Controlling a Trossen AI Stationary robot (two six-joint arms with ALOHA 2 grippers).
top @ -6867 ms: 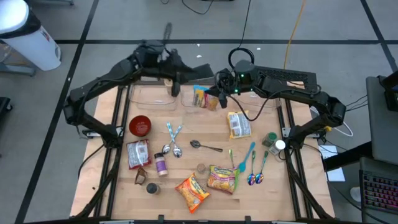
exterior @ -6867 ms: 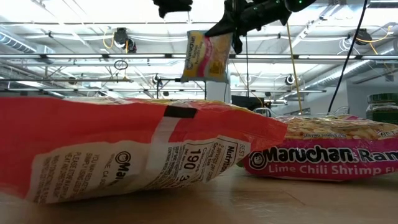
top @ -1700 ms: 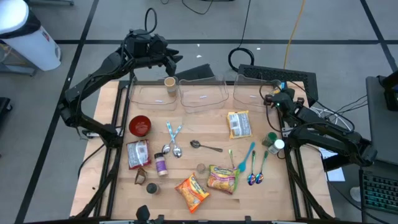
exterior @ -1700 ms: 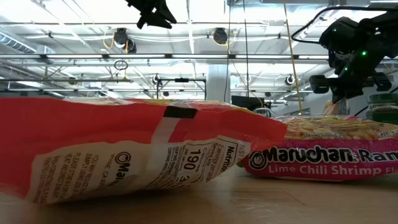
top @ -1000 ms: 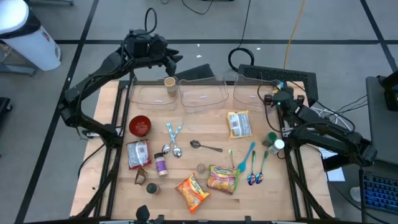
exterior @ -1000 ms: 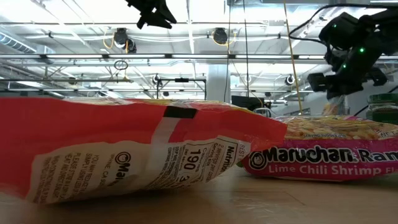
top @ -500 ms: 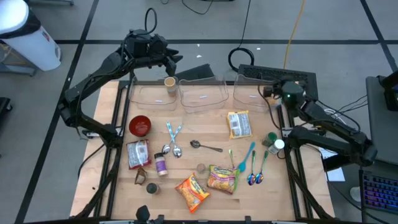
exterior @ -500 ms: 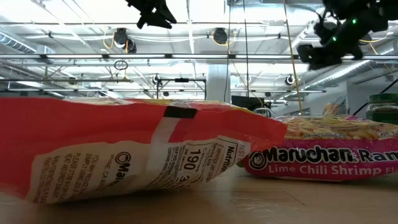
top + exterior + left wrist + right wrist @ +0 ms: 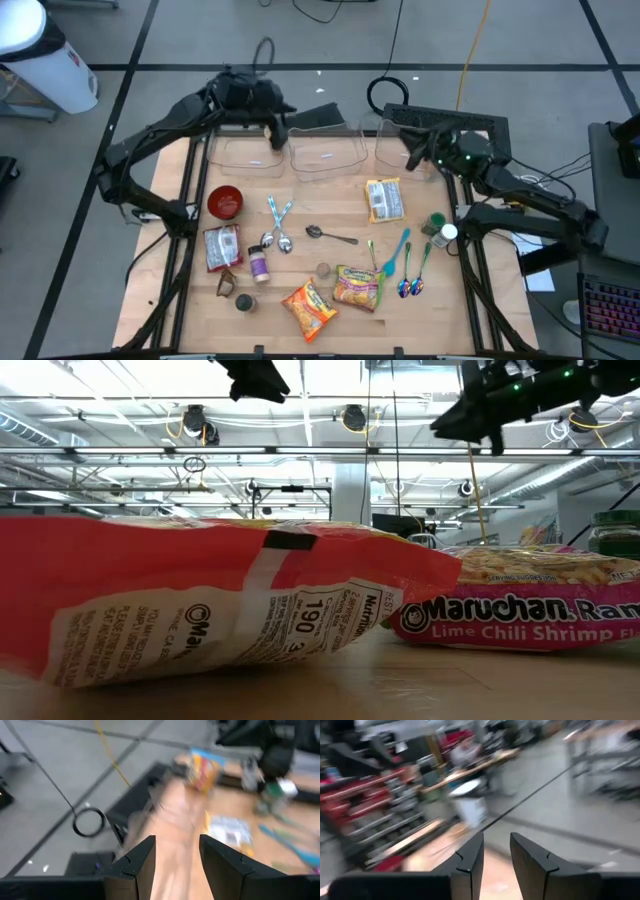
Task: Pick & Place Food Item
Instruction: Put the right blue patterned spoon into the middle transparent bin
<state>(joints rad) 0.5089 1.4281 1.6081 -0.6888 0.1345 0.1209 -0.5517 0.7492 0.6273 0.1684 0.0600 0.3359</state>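
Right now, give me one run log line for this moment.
left claw: open, empty, over left clear bin | right claw: open, empty, over right clear bin | noodle packs: one in right clear bin, others on table

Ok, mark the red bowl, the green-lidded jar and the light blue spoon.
red bowl (image 9: 225, 202), high view, centre of its inside.
green-lidded jar (image 9: 435, 223), high view, on the lid.
light blue spoon (image 9: 397, 249), high view, mid-handle.

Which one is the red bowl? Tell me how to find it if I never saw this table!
Start at the three clear plastic bins lined up along the far edge of the wooden table. From the leftmost bin, come a little toward the near edge: the red bowl sits there, above a red noodle packet. It is the only round, all-red thing on the table.
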